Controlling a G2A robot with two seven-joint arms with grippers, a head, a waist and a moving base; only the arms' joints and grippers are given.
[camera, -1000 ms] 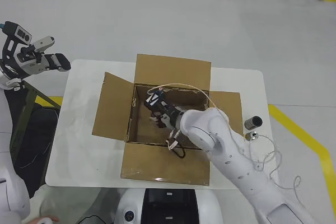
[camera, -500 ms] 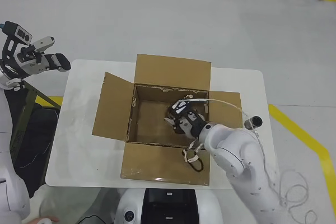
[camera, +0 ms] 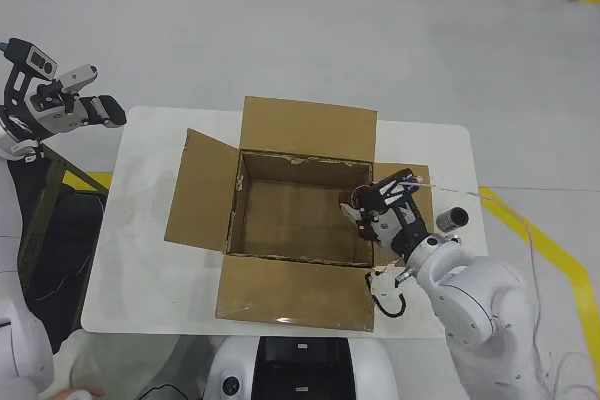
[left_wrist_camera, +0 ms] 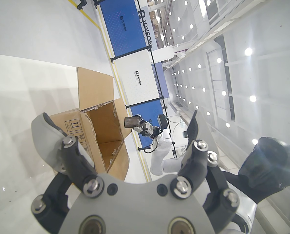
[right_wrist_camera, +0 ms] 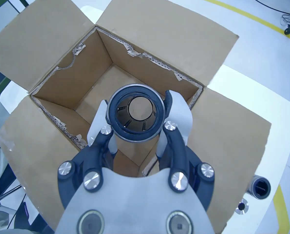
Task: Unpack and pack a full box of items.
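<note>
Where it reached into the cardboard box (camera: 280, 285) earlier, the right claw (right_wrist_camera: 135, 108) now hangs over its right wall, clamped round a hollow metal sleeve (right_wrist_camera: 135, 136), far end hidden; left claw (left_wrist_camera: 118, 118) gapes empty.

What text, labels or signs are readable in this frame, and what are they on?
On the box: handling symbols, among them a pair of up arrows; no words readable.
On the blue panel and the white panel behind: a brand logo each, not quoted here.
On the metal sleeve: no marking readable.
</note>
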